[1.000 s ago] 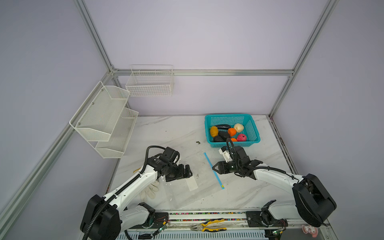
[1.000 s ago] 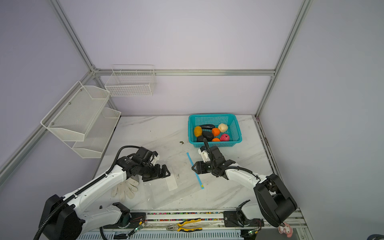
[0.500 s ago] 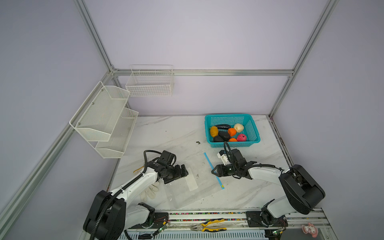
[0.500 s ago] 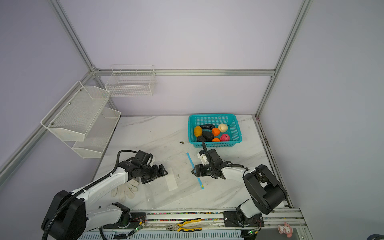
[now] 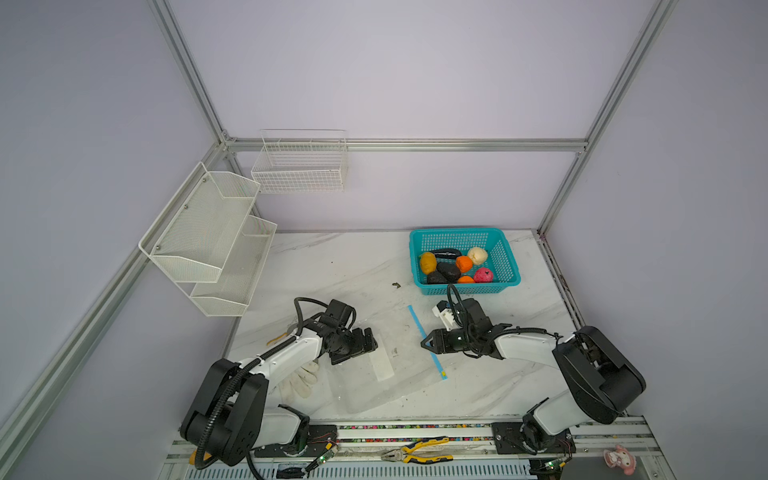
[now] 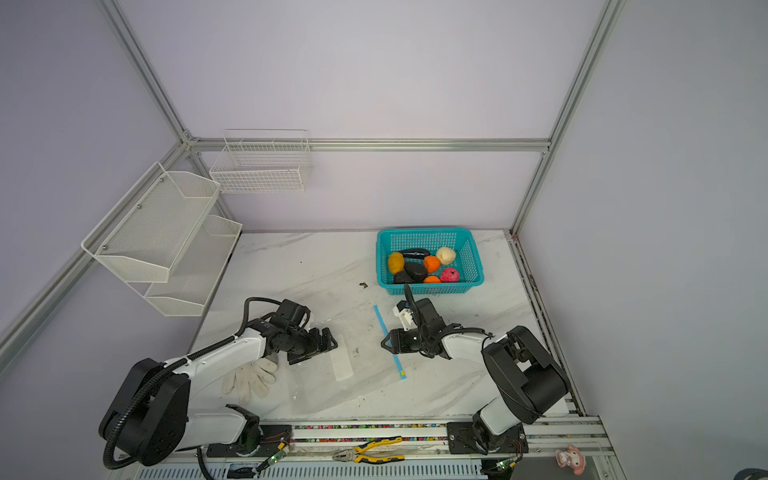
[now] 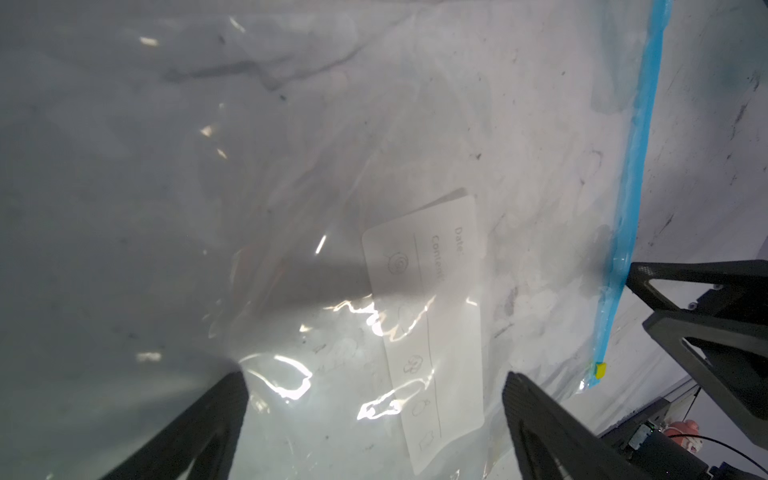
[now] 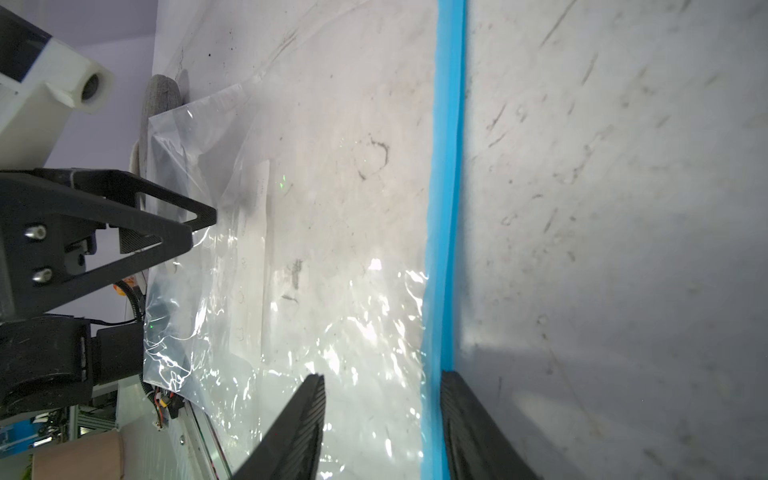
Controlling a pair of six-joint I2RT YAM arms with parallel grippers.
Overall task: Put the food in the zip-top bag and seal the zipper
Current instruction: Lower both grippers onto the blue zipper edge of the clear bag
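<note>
Moved: both arms have folded lower toward the white marbled table point(image 5: 332, 266) since a second ago. The right hand's point(image 8: 382, 374) jaws have drawn closer together.
Bag: the large clear plastic zip-top bag point(image 5: 399, 390) lies flat on the table, in the same spot as before.
Writing: the bag's white rectangular label point(image 7: 432, 316) reads "Date:" and "Content", the rest of that word lost in glare. Small line drawings run down it, too faint to name.
Zipper: the thin light-blue zipper strip point(image 8: 446, 166) runs along the bag's mouth edge. Its small yellow-green slider tab point(image 7: 599, 370) sits at the end nearest the robot bases.
Left hand: the left hand point(image 7: 372, 378) hangs over the bag on the label's side, jaws spread wide and holding nothing.
Right hand: low at the bag's mouth, jaws partly apart. One finger stands over the bag's plastic, the other at the zipper's outer edge, with nothing clamped.
Food: the small toy fruits and vegetables point(image 5: 464, 263) all lie in the teal perforated plastic basket point(image 5: 469, 287), which stands beyond the bag's mouth.
Glove: a white fabric glove point(image 5: 299, 380) lies just beside the bag's closed end.
Pliers: yellow-handled pliers point(image 5: 415, 451) lie on the rail in front of the bag.
</note>
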